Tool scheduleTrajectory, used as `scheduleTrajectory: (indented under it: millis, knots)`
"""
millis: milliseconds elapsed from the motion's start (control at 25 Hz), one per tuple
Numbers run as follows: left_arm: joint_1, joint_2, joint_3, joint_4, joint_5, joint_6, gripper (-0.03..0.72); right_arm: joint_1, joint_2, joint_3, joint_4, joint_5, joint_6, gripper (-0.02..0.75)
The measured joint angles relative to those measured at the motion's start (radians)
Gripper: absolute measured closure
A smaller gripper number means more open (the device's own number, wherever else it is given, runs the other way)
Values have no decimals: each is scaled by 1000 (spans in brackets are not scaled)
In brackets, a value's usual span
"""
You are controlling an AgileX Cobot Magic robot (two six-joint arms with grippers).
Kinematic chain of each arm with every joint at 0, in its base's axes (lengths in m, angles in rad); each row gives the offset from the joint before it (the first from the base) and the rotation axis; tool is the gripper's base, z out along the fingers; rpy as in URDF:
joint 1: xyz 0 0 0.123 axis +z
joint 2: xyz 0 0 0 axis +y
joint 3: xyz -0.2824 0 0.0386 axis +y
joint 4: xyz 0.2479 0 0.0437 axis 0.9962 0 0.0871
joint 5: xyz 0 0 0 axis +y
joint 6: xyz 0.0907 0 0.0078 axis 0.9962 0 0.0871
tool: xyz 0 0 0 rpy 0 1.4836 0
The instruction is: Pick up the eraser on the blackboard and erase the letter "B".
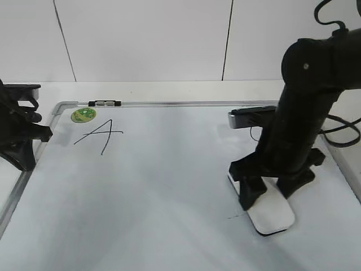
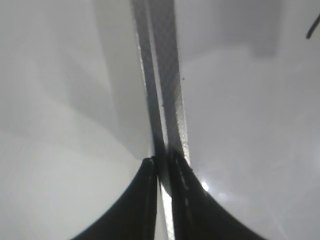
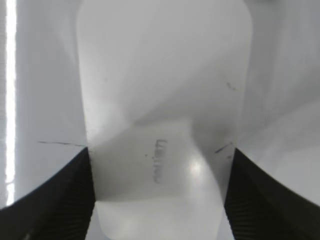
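Eraser (image 1: 272,213) lies flat on the blackboard (image 1: 169,192), clamped by the downward-reaching right end effector (image 1: 269,195).

The right pincer (image 3: 157,195) straddles the eraser (image 3: 162,100), one dark ribbed finger (image 3: 55,200) pressed against its left edge and the other against its right edge. The eraser's smooth white top fills the middle of the view, running lengthwise away from the camera, with faint embossed lettering near its close end. It lies flat on the pale blackboard (image 3: 45,75). A short thin black marker stroke shows on the board just beside the left finger, and a bright glare streak runs down the far left.
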Motion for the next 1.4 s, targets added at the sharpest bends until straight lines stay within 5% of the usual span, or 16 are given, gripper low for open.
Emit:
scheduleTrajectory:
  millis: [240,600,1000,1400]
  knots:
    - [0,0,0,2,2,0,654,131,0,2,143,-129,-47,176]
    - [0,0,0,2,2,0,654,321,40,-20,199,-194,-51,177]
    - [0,0,0,2,2,0,654,274,51,-32,168,-154,7,177]
    - [0,0,0,2,2,0,652,62,52,-37,-3,-90,36,177]
